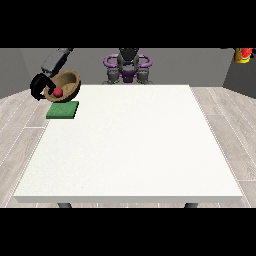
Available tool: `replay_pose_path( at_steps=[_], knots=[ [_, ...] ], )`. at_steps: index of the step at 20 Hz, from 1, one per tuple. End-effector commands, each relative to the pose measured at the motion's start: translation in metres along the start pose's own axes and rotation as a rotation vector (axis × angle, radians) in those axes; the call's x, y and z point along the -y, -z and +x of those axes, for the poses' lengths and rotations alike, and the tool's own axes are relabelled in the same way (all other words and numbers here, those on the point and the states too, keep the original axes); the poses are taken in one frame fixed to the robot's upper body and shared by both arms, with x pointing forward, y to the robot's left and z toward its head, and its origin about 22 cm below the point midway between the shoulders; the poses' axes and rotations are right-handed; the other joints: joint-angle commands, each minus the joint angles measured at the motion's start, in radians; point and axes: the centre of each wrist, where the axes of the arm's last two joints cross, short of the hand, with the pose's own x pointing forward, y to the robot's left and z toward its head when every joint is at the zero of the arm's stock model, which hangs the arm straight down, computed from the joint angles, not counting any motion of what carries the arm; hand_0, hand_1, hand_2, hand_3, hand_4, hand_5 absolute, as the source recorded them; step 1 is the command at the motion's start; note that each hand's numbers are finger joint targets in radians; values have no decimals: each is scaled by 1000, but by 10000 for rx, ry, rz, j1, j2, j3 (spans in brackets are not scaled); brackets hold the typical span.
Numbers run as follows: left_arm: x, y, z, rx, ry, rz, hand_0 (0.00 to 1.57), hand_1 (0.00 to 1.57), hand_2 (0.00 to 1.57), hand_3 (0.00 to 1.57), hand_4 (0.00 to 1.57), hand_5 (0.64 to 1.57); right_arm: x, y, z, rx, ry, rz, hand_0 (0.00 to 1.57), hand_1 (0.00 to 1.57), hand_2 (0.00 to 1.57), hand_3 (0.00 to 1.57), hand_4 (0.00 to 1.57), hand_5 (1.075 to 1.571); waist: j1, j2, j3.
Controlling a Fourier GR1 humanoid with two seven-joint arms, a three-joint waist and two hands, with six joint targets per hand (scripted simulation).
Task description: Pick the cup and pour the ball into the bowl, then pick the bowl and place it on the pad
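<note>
Fingers (36,85) of the hand at the view's left (39,87) curl round the rim of the wooden bowl (67,84), gripping it on the side toward the view's left edge. Bowl is held up off the table and tilted, opening facing the camera. Red ball (58,92) sits inside the bowl, low near the bottom. Grey forearm (55,60) runs up and toward the view's right from the hand. Green pad (63,110) lies flat on the white table (130,150) at its far corner on the view's left, just below the bowl; bowl is above it, not resting on it. Cup partly visible. Robot torso (128,65) stands behind the table's far edge, centre. The other hand is partly visible. Red-yellow object (243,55) at top corner on the view's right is the cup.
</note>
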Motion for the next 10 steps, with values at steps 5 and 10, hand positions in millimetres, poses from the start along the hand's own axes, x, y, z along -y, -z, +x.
replay_pose_path(
  at_steps=[5, 10],
  knots=[
    [-11, 0, 13, 161, 53, 167, 0, 0, 0, 0, 1190, 1562, 21, 5, 3, -350, 911, -787, 1571, 1571, 1571, 1011, 527, 1568, -84, 155, 5],
    [-34, -6, 23, 477, 1, 122, 0, 0, 0, 0, 1195, 1560, 32, 7, 23, 192, 646, -1919, 1555, 1555, 1512, 932, 0, 1554, 6, 446, -3]
  ],
)
